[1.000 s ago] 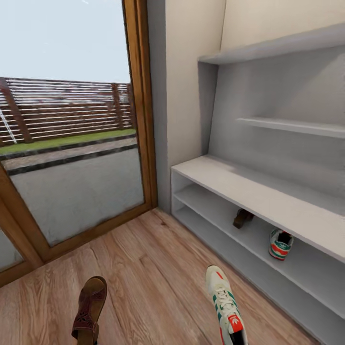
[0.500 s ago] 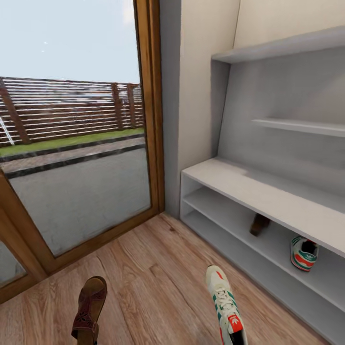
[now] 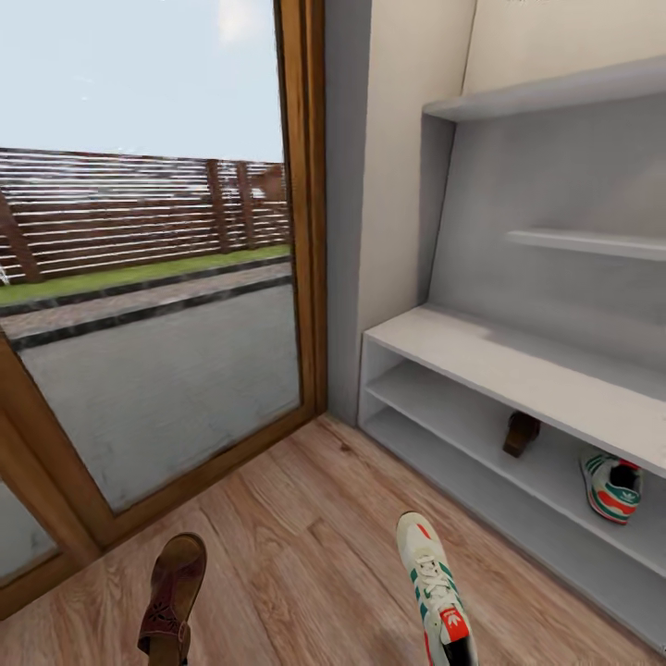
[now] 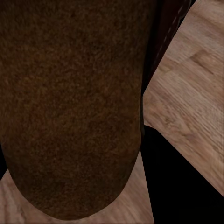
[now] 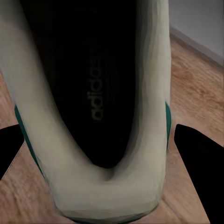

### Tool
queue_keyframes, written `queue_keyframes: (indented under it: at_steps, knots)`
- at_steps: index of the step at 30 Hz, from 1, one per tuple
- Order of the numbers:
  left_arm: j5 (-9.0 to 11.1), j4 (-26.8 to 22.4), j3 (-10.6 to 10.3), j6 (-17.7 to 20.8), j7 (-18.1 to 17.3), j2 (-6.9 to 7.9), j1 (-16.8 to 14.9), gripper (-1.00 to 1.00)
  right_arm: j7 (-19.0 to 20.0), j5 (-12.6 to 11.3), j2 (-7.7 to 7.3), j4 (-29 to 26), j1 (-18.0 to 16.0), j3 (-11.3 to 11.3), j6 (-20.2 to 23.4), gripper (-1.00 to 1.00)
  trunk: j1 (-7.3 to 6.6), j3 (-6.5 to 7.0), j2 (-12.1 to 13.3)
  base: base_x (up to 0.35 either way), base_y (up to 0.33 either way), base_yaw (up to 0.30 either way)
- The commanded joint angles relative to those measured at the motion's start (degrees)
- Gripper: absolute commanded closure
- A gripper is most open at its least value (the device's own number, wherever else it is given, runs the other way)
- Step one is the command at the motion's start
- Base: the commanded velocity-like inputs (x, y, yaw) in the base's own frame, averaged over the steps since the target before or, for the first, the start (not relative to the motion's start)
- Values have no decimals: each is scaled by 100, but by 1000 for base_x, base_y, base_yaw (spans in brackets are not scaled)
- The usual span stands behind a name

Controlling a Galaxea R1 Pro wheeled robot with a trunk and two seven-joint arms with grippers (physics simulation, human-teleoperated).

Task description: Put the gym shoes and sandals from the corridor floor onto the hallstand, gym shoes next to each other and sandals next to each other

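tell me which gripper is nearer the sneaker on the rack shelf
Right. It carries the other sneaker on the rack side; the left, with a sandal, is farther from the shelved sneaker.

Off-white lace-up sneaker: green side stripes, red tongue and heel, white laces; dark insole with pale lettering. Second sneaker on shelf: white, green, red. Flat dark brown sandal, mottled footbed. Light-grey shoe rack. Light brown wood-grain plank floor. Brown wooden door frame.
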Motion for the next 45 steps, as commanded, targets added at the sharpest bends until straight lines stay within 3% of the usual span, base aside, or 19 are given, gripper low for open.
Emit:
queue_keyframes:
  at_steps: [1,21,45]
  knots:
    - [-70,1,50,-20,-35,-8,-5,100,54,31,8,-7,-1,-49,-12,100,0,-4,-2,84,303,-270]
    - [-70,1,56,-17,-35,-8,-5,100,54,31,8,-7,-1,-49,-12,100,0,-4,-2,24,305,-290]
    - [-70,8,51,-20,-35,-8,-5,100,54,31,8,-7,-1,-61,-12,100,0,-4,-2,190,256,-292]
